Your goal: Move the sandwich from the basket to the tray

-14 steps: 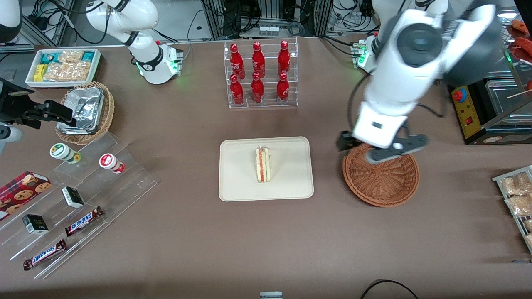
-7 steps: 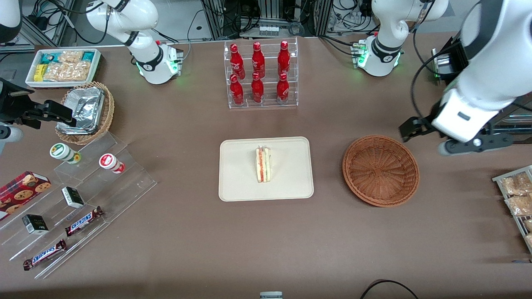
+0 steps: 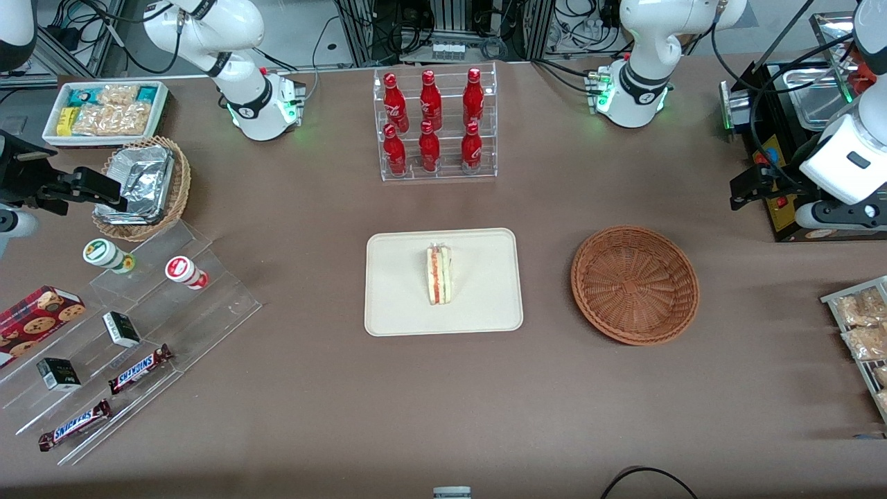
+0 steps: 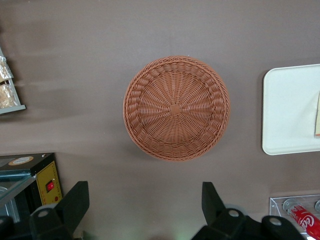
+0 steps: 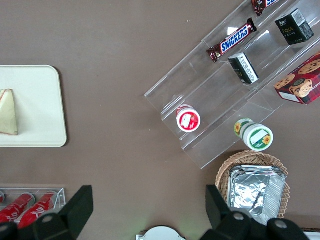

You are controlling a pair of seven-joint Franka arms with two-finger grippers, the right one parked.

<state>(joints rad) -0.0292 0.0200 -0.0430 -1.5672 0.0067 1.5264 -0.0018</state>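
The sandwich (image 3: 439,275), a pale wedge with a pink-red filling stripe, lies on the cream tray (image 3: 402,298) at the table's middle. The right wrist view shows the sandwich (image 5: 7,112) on the tray (image 5: 37,105) too. The reddish-brown wicker basket (image 3: 635,284) stands empty beside the tray, toward the working arm's end. The left arm's gripper (image 3: 769,201) hangs high above the table edge at that end, well clear of the basket. In the left wrist view the gripper (image 4: 144,205) is open with nothing between its fingers. That view looks down on the basket (image 4: 176,107), the tray (image 4: 290,110) and an edge of the sandwich (image 4: 317,117).
A black machine with a yellow panel (image 3: 776,187) sits just under the gripper. A rack of snack packets (image 3: 859,326) lies nearer the front camera. A clear stand of red bottles (image 3: 436,125) is farther back than the tray. A stepped acrylic shelf (image 3: 138,326) and foil basket (image 3: 142,187) lie toward the parked arm's end.
The left arm swung from over the basket out toward its own end of the table, uncovering the empty basket. The sandwich stayed still on the tray.
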